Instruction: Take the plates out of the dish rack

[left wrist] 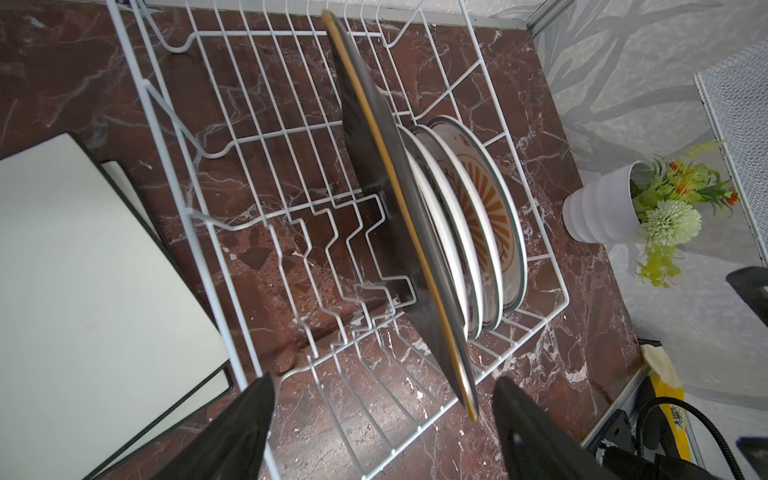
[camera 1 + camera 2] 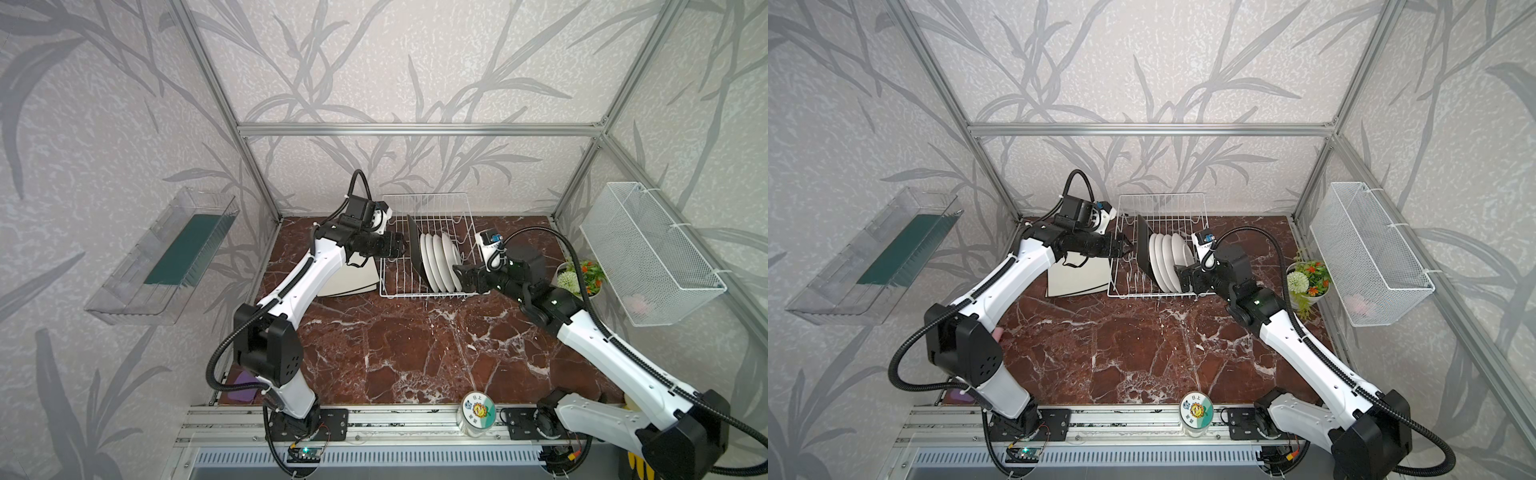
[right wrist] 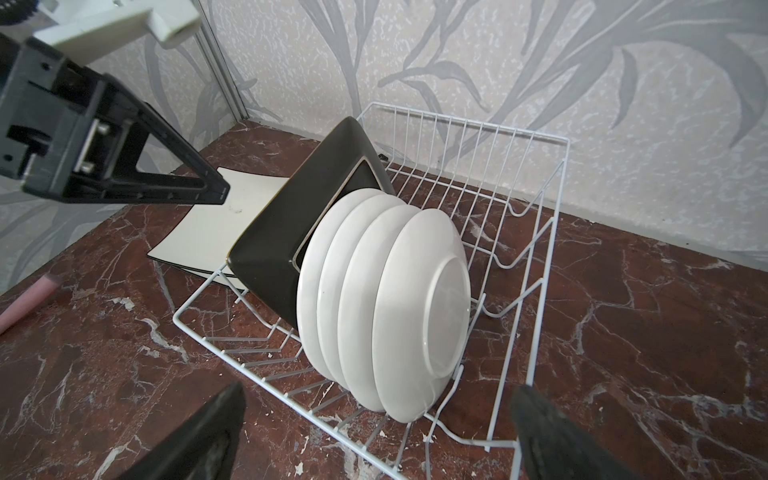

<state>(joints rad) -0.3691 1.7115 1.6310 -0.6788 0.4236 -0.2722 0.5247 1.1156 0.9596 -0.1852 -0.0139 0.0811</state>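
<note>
In both top views we see the dish rack [image 2: 436, 216] [image 2: 1163, 216] sitting just above the middle of the frame, on the red-brown marble table [image 2: 415, 353] and close to the back wall. The black square plate [image 2: 413, 249] [image 2: 1143, 245] stands on edge in it. Right of that plate, four round white plates [image 2: 440, 262] [image 2: 1167, 262] stand packed one against another, all tilted the same way. In the right wrist view we see their plain white undersides [image 3: 395, 299], and in the left wrist view an orange sunburst face [image 1: 478, 216]. Two cream square plates [image 2: 353, 282] [image 2: 1075, 278] lie flat and stacked on the table just left of the rack, partly under the left arm. The left claw [image 2: 401, 247] [image 1: 382, 380] sits at the rack's left side. Its jaws are spread wide and empty, still short of the black square plate [image 1: 374, 187]. The right claw [image 2: 459, 276] [image 3: 378, 388] is at the rack's right side, just beside the outermost round plate. Its jaws are spread wide and hold nothing. A potted plant [image 2: 582, 278] stands at the right edge of the table.
</note>
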